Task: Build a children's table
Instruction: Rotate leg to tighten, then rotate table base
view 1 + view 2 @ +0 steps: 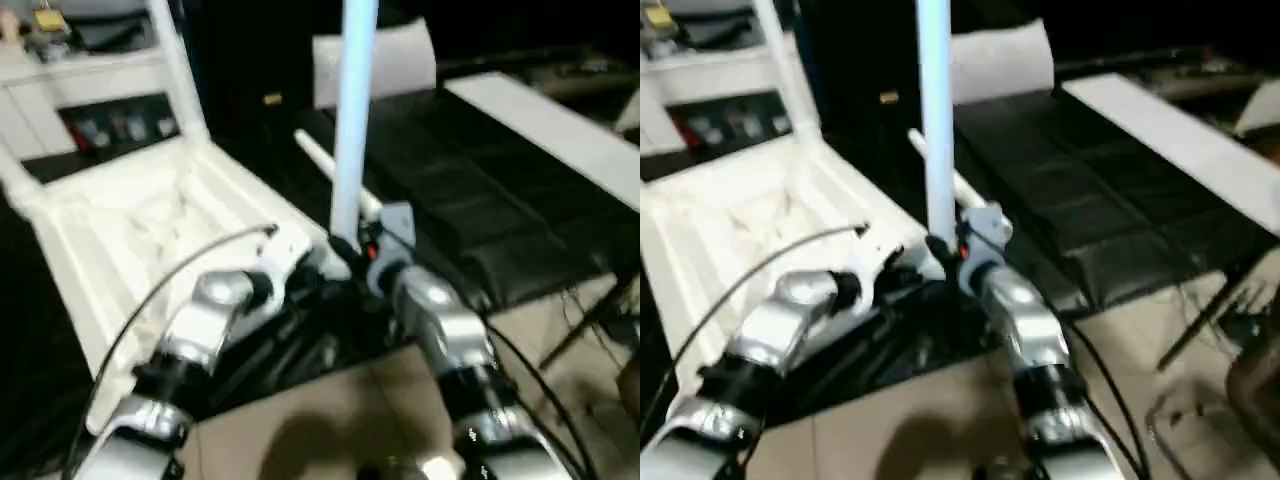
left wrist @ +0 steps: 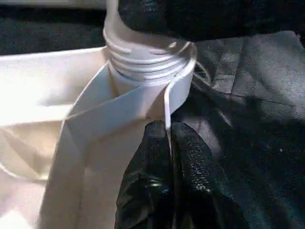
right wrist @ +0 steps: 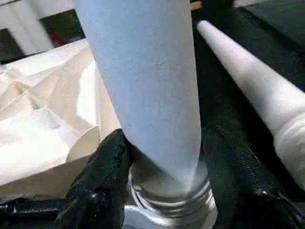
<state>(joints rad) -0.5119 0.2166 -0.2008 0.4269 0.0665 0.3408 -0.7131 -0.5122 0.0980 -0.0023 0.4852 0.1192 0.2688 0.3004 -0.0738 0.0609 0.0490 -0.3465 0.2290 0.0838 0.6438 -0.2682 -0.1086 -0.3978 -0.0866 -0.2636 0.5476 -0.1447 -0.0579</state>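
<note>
The white tabletop (image 1: 150, 230) lies upside down at the left, ribbed underside up. One white leg (image 1: 172, 60) stands in its far corner. A second leg (image 1: 352, 120) stands upright at the near right corner, its threaded end (image 2: 145, 52) sitting in the round socket (image 2: 183, 86). My right gripper (image 3: 164, 143) is shut on this leg just above the thread, one finger on each side. Right beside that socket, my left gripper (image 2: 167, 129) is shut on the tabletop's thin rim wall. Another leg (image 3: 248, 81) lies on the black mat behind the upright one.
A black mat (image 1: 470, 200) covers the surface to the right of the tabletop. A flat white sheet (image 1: 560, 125) lies at the back right. Shelving (image 1: 90, 60) stands at the back left. Tan floor (image 1: 330, 420) and cables (image 1: 590, 320) are near me.
</note>
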